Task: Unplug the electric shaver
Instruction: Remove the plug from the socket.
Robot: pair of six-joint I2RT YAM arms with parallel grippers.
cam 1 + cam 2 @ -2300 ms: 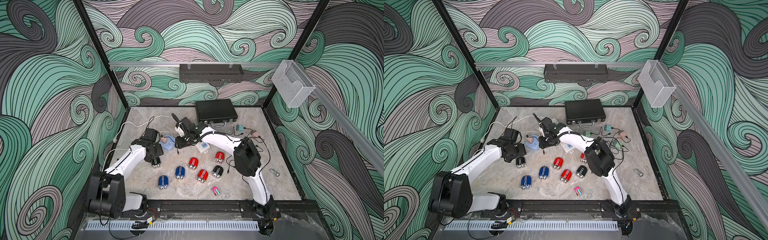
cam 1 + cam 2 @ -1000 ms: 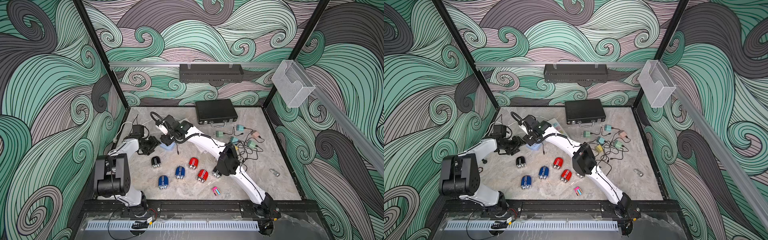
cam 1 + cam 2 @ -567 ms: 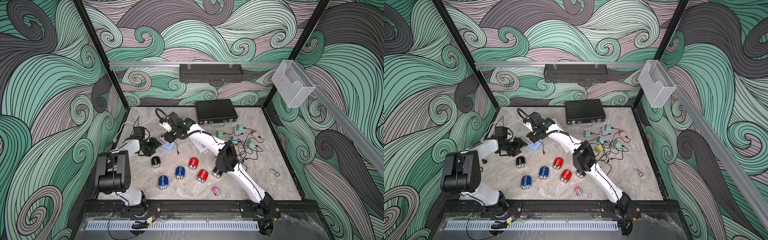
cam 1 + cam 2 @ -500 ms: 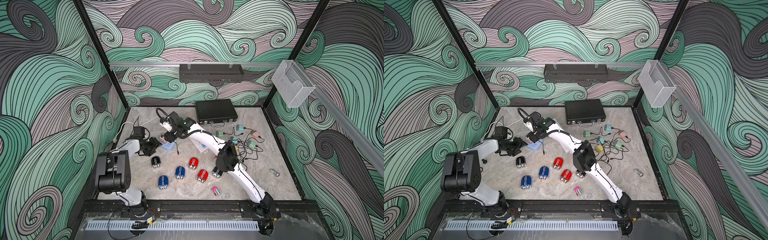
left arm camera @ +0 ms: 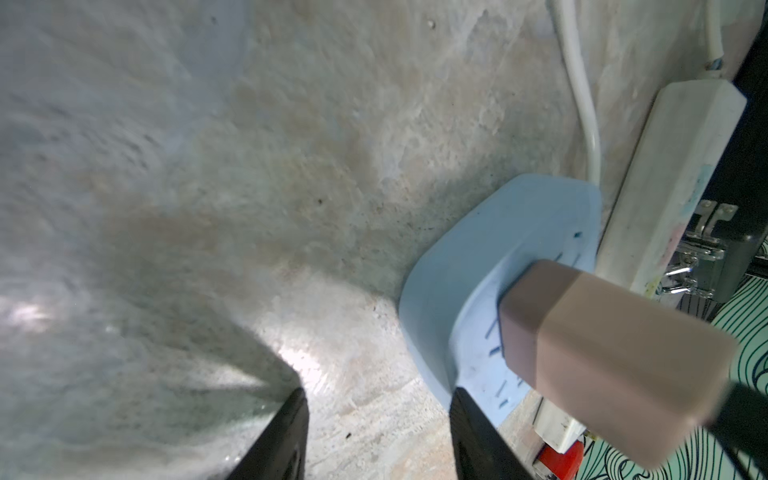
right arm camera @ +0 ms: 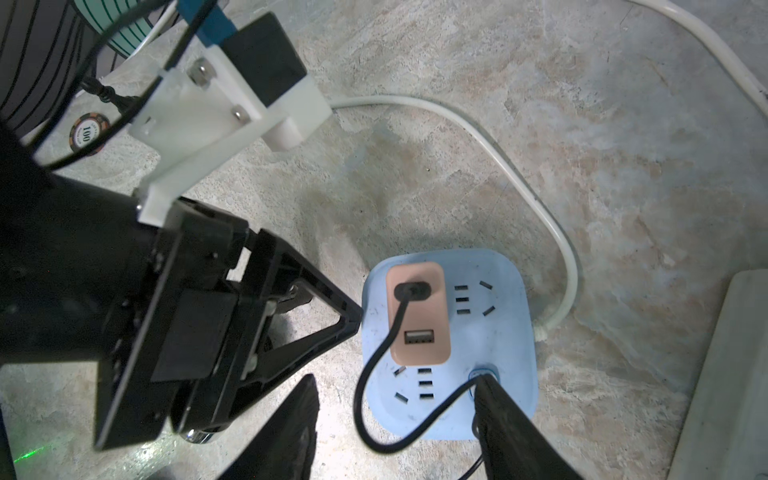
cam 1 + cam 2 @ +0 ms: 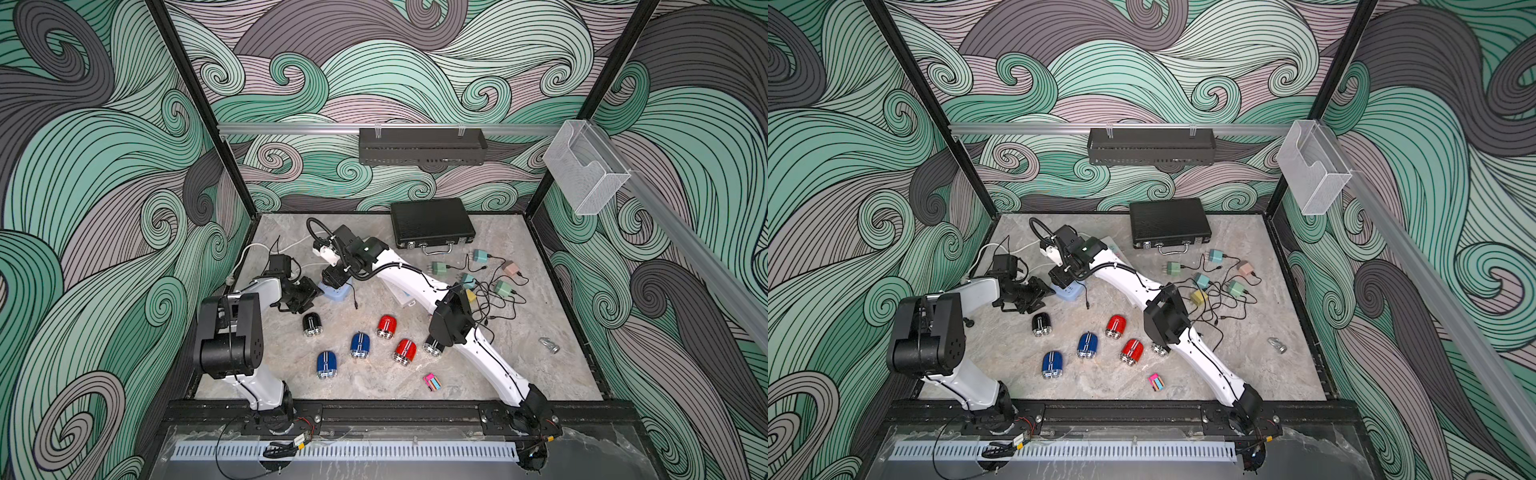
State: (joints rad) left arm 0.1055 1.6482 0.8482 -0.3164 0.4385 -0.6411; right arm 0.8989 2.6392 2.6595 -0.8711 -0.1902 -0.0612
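Note:
Several capsule-shaped electric shavers lie on the table, among them a black one (image 7: 311, 324), a blue one (image 7: 360, 345) and a red one (image 7: 386, 326). A pink adapter (image 6: 417, 320) is plugged into a light-blue power strip (image 6: 498, 332) (image 7: 337, 292). Its black cable (image 6: 365, 399) loops off the strip and ends loose on the table (image 7: 356, 306), apart from the shavers. My right gripper (image 6: 395, 415) hovers open over the strip's end, with the cable loop between its fingers. My left gripper (image 5: 380, 432) is open and low at the strip's side, one finger against its edge.
A white power strip (image 6: 727, 374) lies just beside the blue one, and a white cord (image 6: 519, 183) curves around it. A black case (image 7: 432, 222) sits at the back. Several coloured chargers with tangled cables (image 7: 482, 270) lie to the right. A poker chip (image 6: 89, 133) rests near my left arm.
Both arms have folded in toward the table's left side. My right gripper has moved across over the blue strip, and my left gripper has edged up to the strip's side.

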